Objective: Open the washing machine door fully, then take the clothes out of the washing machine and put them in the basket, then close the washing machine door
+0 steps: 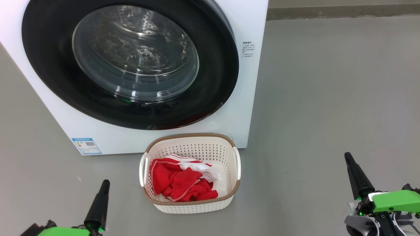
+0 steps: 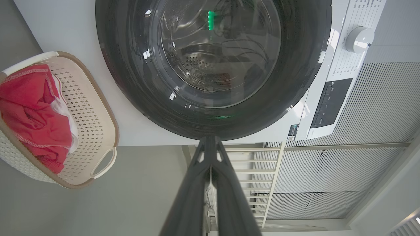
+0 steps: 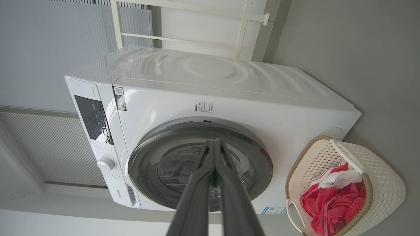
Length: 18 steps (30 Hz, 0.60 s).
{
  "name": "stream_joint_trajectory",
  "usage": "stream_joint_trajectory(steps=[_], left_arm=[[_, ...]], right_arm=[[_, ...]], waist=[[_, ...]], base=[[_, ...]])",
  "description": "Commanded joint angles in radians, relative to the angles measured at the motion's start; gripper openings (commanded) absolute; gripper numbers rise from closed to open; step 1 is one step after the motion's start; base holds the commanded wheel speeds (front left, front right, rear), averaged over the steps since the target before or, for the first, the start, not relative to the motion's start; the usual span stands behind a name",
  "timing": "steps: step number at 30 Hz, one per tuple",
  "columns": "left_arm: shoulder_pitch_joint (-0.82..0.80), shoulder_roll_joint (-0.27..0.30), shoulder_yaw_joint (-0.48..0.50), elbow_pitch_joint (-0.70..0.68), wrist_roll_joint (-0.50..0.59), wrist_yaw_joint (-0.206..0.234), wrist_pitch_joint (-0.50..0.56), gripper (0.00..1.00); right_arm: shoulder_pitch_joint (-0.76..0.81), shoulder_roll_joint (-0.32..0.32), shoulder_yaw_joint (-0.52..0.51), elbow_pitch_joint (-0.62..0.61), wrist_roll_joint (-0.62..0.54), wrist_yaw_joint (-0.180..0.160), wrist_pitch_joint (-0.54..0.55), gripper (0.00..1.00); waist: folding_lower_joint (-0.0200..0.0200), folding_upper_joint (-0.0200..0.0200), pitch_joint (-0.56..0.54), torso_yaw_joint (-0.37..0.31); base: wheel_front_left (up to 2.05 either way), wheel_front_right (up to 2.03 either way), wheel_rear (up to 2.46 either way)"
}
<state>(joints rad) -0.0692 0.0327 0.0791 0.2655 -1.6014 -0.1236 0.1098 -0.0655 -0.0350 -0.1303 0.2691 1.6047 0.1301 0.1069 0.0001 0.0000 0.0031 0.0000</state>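
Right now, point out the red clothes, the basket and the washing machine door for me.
red clothes (image 1: pixel 177 186), head view, on the red fabric heaped inside the basket.
basket (image 1: pixel 197 149), head view, on its perforated far wall.
washing machine door (image 1: pixel 134 55), head view, on the middle of its glass window.

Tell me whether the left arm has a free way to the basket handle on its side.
Probably yes. The left tool sits low beside the basket, with just grey floor between it and the white handle on that side. Its fingers are shut, so they would need opening before any grip.
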Motion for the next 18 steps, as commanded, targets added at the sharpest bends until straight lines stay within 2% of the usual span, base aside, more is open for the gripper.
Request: stream_joint_trajectory(steps=[1,18], left_arm=[[-0.039,0.018,0.035,-0.02,-0.007,-0.007,0.003,0.0],[-0.039,0.018,0.035,-0.02,-0.007,-0.007,0.003,0.0]], right_arm=[[-0.042,-0.015,0.017,-0.024,0.004,0.001,0.006,0.0],[-0.042,-0.015,0.017,-0.024,0.004,0.001,0.006,0.0]], waist=[[0.0,0.0,0.0,0.0],[0.0,0.0,0.0,0.0]], base=[[0.0,0.0,0.0],[0.0,0.0,0.0]])
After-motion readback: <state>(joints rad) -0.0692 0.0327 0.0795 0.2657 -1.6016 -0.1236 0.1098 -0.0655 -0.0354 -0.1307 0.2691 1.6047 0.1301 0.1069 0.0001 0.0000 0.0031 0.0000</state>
